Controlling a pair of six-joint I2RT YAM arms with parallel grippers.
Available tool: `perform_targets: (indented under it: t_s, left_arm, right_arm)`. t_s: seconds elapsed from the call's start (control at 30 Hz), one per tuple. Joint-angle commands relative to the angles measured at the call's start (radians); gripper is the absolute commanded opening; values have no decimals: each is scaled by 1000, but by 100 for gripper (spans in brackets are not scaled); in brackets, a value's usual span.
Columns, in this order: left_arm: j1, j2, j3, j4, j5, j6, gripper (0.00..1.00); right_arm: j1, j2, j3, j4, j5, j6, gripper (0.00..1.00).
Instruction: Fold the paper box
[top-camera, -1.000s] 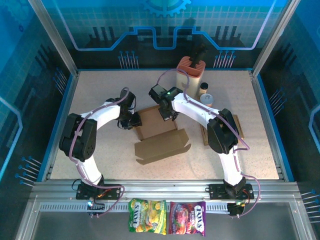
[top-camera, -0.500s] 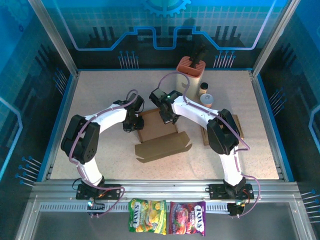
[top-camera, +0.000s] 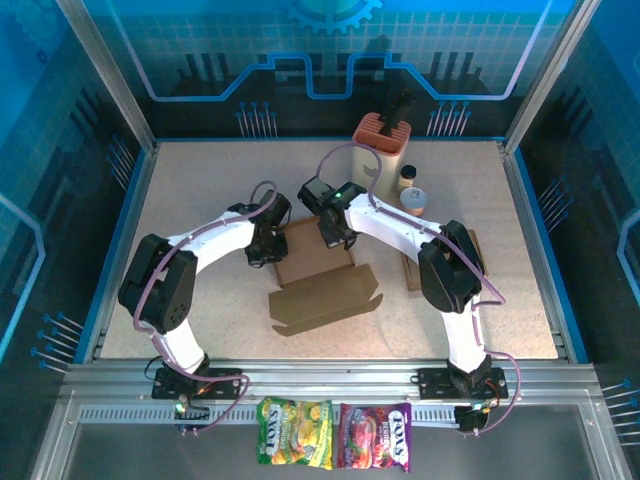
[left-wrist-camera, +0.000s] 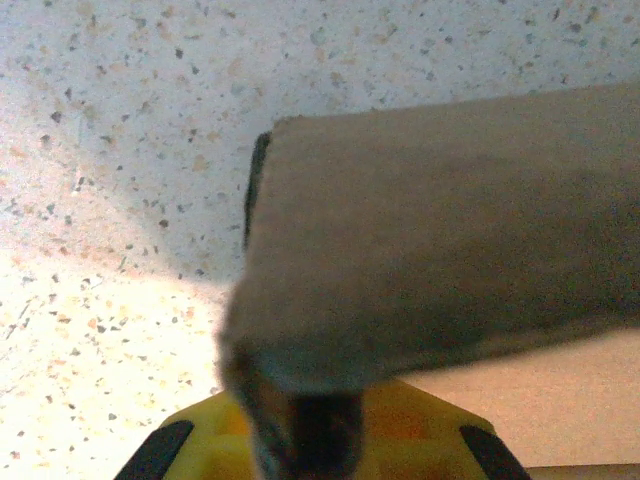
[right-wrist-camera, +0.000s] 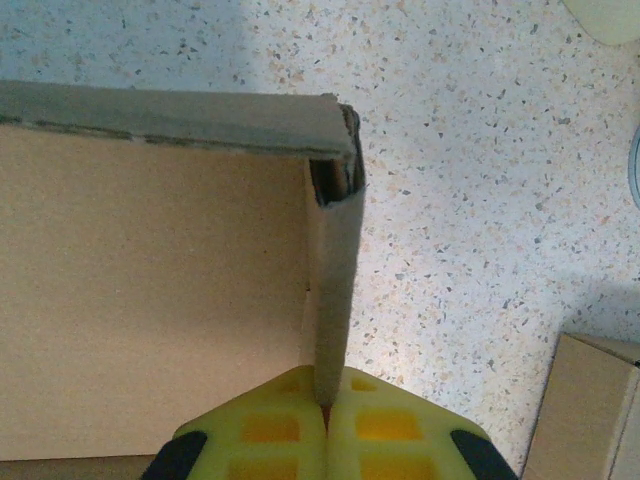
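My right claw (right-wrist-camera: 325, 408) pinches the box (top-camera: 312, 252) by its wall; my left claw (left-wrist-camera: 305, 438) seems clamped on the opposite flap. It's light, stiff card that probably creases easily, so I grip the edges.

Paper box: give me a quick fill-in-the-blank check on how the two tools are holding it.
1. The right tool is ____ on an upright wall of the box.
2. Seen from above, the left tool grips a cardboard flap on the box's ____ side.
3. The pads of the right tool are ____ in colour.

Missing words: shut; left; yellow
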Motion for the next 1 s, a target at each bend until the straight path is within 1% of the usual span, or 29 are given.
perform_targets:
  t_s: [0.0,0.17,0.27,0.3,0.33,0.37,0.5,0.6,0.67,0.8,0.87,0.97]
  left_arm:
    - [-26,20,4,-106,-100,-6,0]
    - [-41,38,19,-140,-147,-19,0]
    - [-41,28,8,-110,-132,-19,0]
    - [-40,24,8,-96,-120,-14,9]
    - [-40,21,13,-86,-106,-11,20]
    - [-40,15,18,-80,-88,-11,25]
    - [-40,8,45,-63,-16,-21,31]
    - [-39,19,49,-56,29,-38,31]
    - [-40,33,46,-51,48,-45,27]
    - [-40,45,40,-40,49,-46,21]
    - [-40,47,44,-41,42,-43,18]
    - [-40,50,57,-47,32,-33,17]
  right_arm:
    - [25,-39,-12,11,33,23,0]
    - [29,-40,-21,23,27,34,0]
    - [30,-39,-31,36,17,30,0]
    - [29,-36,-34,37,15,27,0]
    - [28,-34,-38,40,11,25,0]
    - [24,-30,-42,44,2,24,0]
    - [6,-10,-49,45,-23,24,0]
    - [-10,7,-52,50,-41,13,0]
    - [-18,20,-48,42,-44,8,0]
    - [-26,29,-58,36,-50,-4,0]
    - [-33,34,-68,39,-64,-11,4]
    - [-51,45,-79,35,-82,-17,11]
